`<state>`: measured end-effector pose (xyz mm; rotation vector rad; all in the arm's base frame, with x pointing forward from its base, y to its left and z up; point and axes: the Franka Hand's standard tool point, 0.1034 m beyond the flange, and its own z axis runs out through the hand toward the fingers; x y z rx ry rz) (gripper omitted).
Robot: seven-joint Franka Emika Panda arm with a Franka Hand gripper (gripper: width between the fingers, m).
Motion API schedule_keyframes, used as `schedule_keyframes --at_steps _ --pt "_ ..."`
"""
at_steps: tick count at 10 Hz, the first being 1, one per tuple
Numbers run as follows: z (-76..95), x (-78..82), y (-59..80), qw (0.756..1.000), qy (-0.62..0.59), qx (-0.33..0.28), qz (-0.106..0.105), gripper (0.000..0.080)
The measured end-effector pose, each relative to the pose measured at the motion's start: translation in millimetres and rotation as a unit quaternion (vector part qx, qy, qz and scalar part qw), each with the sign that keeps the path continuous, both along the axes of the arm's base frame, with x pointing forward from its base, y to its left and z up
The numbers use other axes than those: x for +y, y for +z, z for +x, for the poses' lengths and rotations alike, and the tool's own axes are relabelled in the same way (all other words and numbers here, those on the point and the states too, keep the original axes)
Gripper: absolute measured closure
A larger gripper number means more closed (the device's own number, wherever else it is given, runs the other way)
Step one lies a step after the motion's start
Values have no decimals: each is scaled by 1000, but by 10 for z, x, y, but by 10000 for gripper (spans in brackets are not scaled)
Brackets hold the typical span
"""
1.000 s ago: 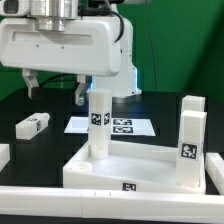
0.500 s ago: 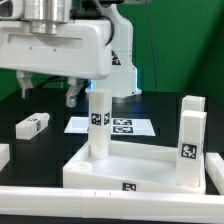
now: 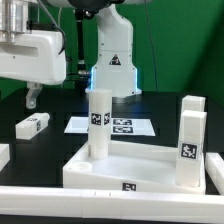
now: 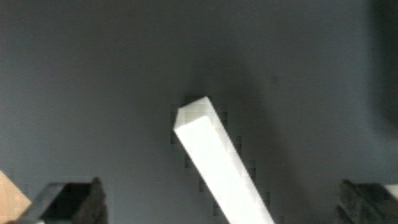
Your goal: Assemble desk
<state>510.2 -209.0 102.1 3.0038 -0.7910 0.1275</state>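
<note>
Desk top (image 3: 150, 165) rim-up, three legs (image 3: 98, 122) already upright in corners; gripper (image 3: 30, 97) spread wide, grasping nothing — poised over loose leg (image 3: 33, 124) — likely next pickup.

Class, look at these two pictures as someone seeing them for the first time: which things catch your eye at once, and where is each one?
In the exterior view, the white rimmed desk top lies in the foreground with three leg blocks standing upright in it: one near its far corner toward the exterior view's left, two at the exterior view's right, one behind the other. A fourth leg lies loose on the dark table at the exterior view's left, where the open, empty gripper hangs above it.
</note>
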Motion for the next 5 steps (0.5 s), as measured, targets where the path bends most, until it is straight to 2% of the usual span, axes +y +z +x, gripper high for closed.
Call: schedule_keyframes --at_steps 1,2,3,4,5 --pt "-16 8 -9 1000 0 5 4 151" --pt "-69 43 -31 999 -3 30 25 151" --pt "-159 -3 -103 999 -6 26 25 151" --pt "-357 -4 -215 999 -13 30 24 151" --pt "-483 -23 -269 999 -16 37 29 151"
